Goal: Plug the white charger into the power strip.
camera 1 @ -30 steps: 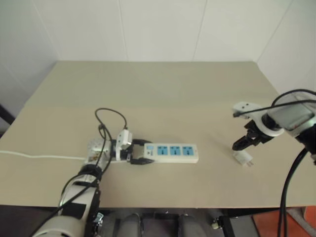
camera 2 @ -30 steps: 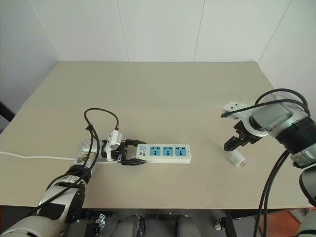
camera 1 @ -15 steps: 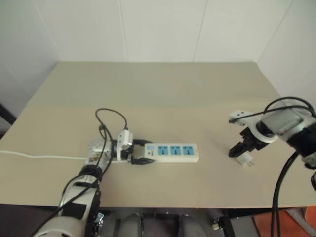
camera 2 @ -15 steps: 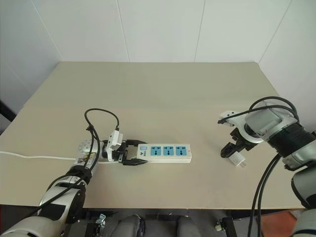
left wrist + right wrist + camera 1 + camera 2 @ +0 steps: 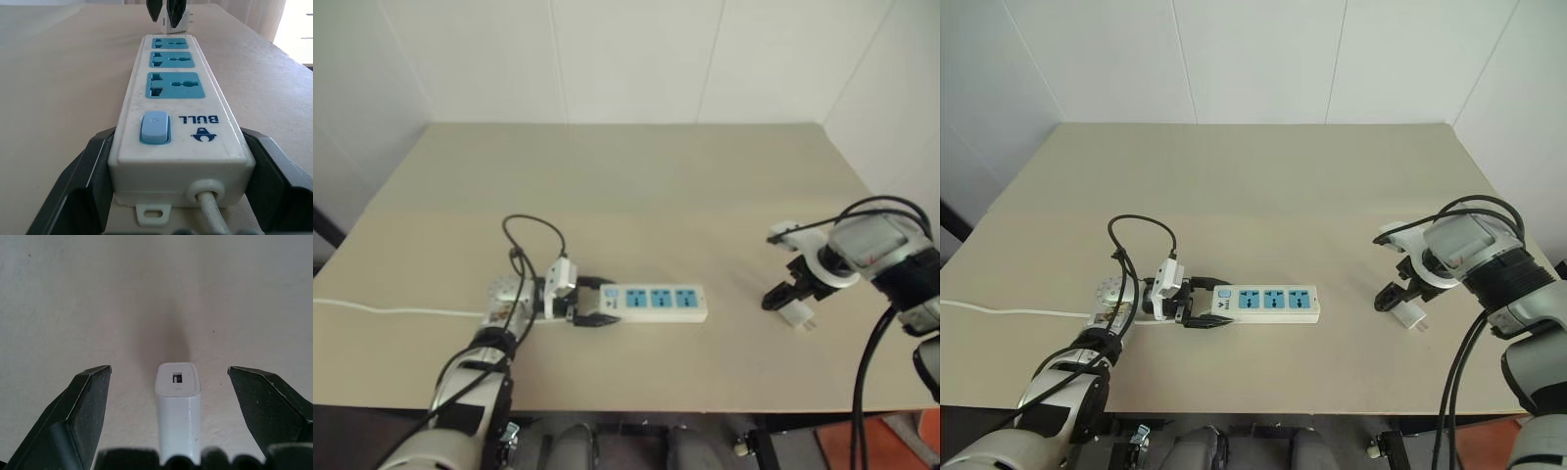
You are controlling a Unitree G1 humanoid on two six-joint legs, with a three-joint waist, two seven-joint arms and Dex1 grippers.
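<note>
**Spotter:** White, hard plastic, that is what you are picking up. The white charger (image 5: 178, 413) lies on the table (image 5: 1263, 186) at the robot's right, well apart from the power strip (image 5: 1266, 304). It looks light and stiff to me, with smooth sides that could slip, so a loose pinch may let it twist or skate away.

**Operator:** Where do you want me to take hold?

**Spotter:** On its two flat side faces, across the body, well clear of the prongs. You need those free and pointing at a socket later.

**Operator:** And how does the right gripper (image 5: 168, 382) stand?

**Spotter:** Your right gripper points steeply down over the charger with its jaws spread wide. In the right wrist view the charger sits between the two black fingers (image 5: 85, 404) with a gap on each side, so nothing is held or touched yet. It looks centred enough to close on, I think.

**Operator:** The left gripper (image 5: 1206, 304)?

**Spotter:** Your left gripper has its fingers around the switch end of the power strip, one on each long side, which I take as steadying it. Whether they press on it I cannot tell.
</note>
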